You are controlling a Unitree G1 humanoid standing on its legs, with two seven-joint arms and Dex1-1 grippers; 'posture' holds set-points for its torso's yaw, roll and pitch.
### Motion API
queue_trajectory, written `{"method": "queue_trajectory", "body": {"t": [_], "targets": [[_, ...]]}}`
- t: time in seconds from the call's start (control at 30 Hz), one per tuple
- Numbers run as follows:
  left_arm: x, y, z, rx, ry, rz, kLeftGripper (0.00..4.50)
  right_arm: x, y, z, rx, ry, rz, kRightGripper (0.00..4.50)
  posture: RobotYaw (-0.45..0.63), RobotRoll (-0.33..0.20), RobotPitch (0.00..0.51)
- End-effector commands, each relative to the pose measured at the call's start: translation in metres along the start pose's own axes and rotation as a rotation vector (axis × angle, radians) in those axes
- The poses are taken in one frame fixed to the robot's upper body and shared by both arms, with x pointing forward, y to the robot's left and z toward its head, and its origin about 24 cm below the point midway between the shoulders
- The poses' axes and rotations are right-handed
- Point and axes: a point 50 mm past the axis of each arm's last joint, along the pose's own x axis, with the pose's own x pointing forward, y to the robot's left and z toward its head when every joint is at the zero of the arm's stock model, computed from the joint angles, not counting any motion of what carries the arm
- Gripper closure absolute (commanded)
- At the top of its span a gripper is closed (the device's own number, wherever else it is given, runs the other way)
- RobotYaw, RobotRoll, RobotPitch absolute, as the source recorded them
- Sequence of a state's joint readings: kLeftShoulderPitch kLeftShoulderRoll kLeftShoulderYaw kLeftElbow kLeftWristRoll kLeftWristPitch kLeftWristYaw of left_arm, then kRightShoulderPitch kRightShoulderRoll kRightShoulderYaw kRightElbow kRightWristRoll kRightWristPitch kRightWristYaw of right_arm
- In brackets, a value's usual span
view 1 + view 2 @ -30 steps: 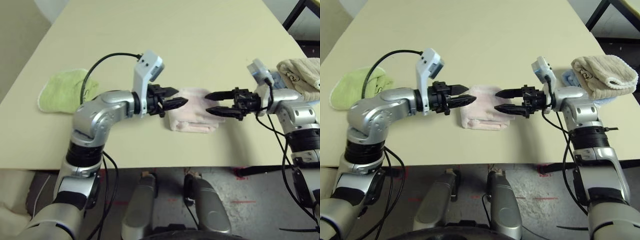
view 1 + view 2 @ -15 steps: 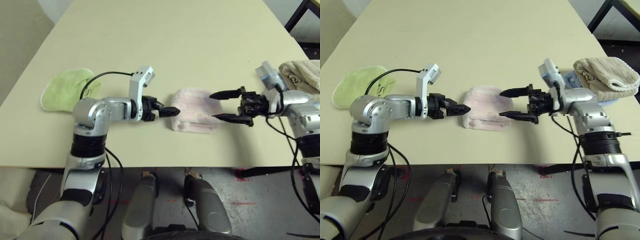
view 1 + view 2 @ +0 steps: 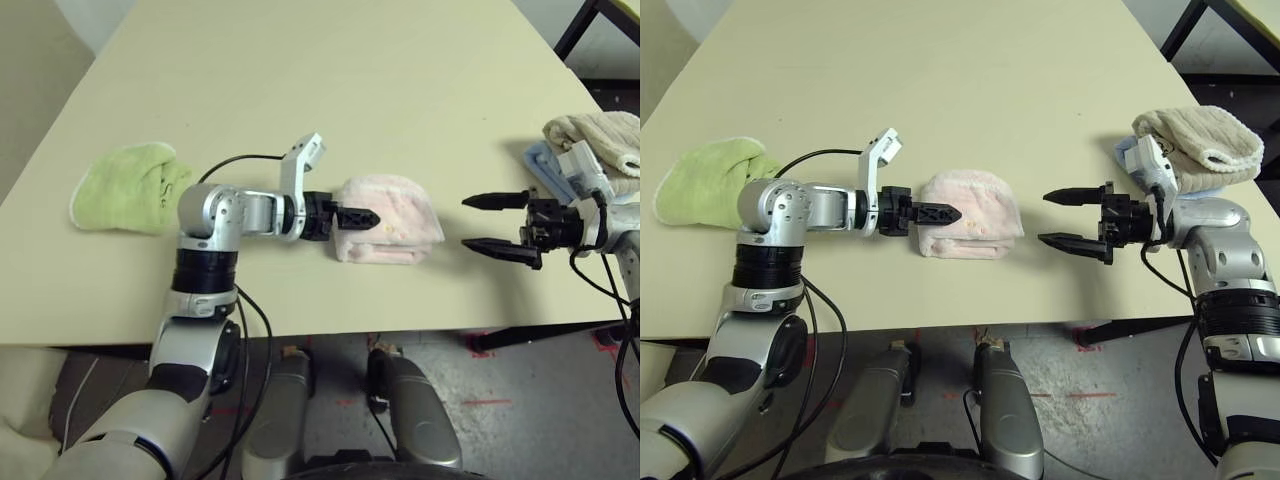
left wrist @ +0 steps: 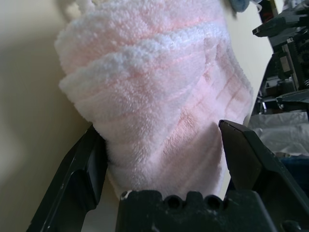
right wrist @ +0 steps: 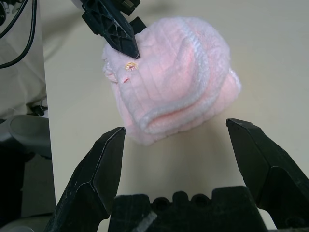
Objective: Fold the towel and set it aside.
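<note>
Right tool (image 3: 492, 222) withdrawn from towel (image 3: 392, 206); beige table (image 3: 330, 80).

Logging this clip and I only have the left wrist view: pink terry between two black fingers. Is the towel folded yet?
Observer: Yes, the pink towel lies as a compact folded bundle on the table.
Operator: Is the right claw on it?
Observer: No, the right claw hangs open, apart from it.
Operator: Where could it go?
Observer: A light green towel lies on the robot's left; a beige towel on its right.
</note>
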State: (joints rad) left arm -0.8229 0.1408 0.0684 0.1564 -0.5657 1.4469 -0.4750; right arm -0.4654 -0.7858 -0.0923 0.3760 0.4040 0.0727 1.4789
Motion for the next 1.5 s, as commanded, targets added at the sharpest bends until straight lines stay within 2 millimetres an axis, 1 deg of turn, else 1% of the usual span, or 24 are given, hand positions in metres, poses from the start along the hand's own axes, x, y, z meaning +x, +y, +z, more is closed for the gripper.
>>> {"method": "queue_trajectory", "body": {"t": [0.03, 0.17, 0.27, 0.33, 0.43, 0.5, 0.7, 0.8, 0.87, 1.0, 1.07, 1.23, 1.33, 1.43, 1.5], "targets": [[0.008, 0.003, -0.003, -0.029, 0.013, 0.011, 0.94, -0.004, 0.001, -0.001, -0.006, 0.013, -0.017, 0.00, 0.00, 0.000, 0.139], [0.008, 0.006, -0.002, -0.038, -0.014, 0.030, 2.40, -0.001, -0.001, -0.001, -0.007, 0.009, -0.018, 0.00, 0.00, 0.000, 0.141], [0.006, 0.008, 0.000, -0.041, -0.046, 0.042, 3.64, 0.001, -0.002, -0.001, -0.009, 0.006, -0.015, 0.00, 0.00, 0.000, 0.141], [0.001, 0.008, 0.004, -0.046, -0.080, 0.041, 4.45, 0.004, -0.004, -0.001, -0.010, 0.003, -0.012, 0.00, 0.02, 0.000, 0.143], [-0.010, 0.006, 0.012, -0.052, -0.148, 0.034, 4.48, 0.009, -0.006, -0.001, -0.012, -0.004, -0.001, 0.00, 0.04, 0.000, 0.144], [-0.021, 0.005, 0.017, -0.067, -0.200, 0.021, 4.48, 0.013, -0.008, -0.001, -0.013, -0.009, 0.008, 0.00, 0.06, 0.000, 0.145], [-0.062, -0.004, 0.025, -0.092, -0.371, -0.025, 4.48, 0.024, -0.013, 0.000, -0.018, -0.026, 0.036, 0.00, 0.11, 0.000, 0.148], [-0.089, -0.005, 0.028, -0.097, -0.497, -0.004, 4.48, 0.031, -0.018, 0.001, -0.022, -0.033, 0.053, 0.00, 0.14, 0.000, 0.151], [-0.114, 0.000, 0.032, -0.110, -0.615, 0.062, 4.48, 0.038, -0.021, 0.003, -0.026, -0.041, 0.067, 0.00, 0.17, 0.000, 0.152], [-0.160, 0.013, 0.035, -0.158, -0.791, 0.200, 4.48, 0.047, -0.027, 0.005, -0.034, -0.048, 0.088, 0.00, 0.21, 0.000, 0.151], [-0.180, 0.021, 0.033, -0.195, -0.862, 0.268, 4.48, 0.050, -0.030, 0.005, -0.038, -0.050, 0.096, 0.00, 0.23, 0.000, 0.152], [-0.220, 0.038, 0.024, -0.246, -0.974, 0.427, 4.48, 0.060, -0.035, 0.008, -0.049, -0.056, 0.116, 0.00, 0.27, 0.000, 0.154], [-0.241, 0.051, 0.025, -0.263, -1.076, 0.495, 4.48, 0.066, -0.036, 0.009, -0.053, -0.060, 0.133, 0.00, 0.28, 0.000, 0.155], [-0.252, 0.062, 0.028, -0.301, -1.153, 0.520, 4.48, 0.068, -0.037, 0.009, -0.054, -0.061, 0.141, 0.00, 0.29, 0.000, 0.155], [-0.254, 0.070, 0.027, -0.348, -1.179, 0.527, 4.48, 0.069, -0.037, 0.009, -0.056, -0.061, 0.144, 0.00, 0.29, 0.000, 0.155]]}}
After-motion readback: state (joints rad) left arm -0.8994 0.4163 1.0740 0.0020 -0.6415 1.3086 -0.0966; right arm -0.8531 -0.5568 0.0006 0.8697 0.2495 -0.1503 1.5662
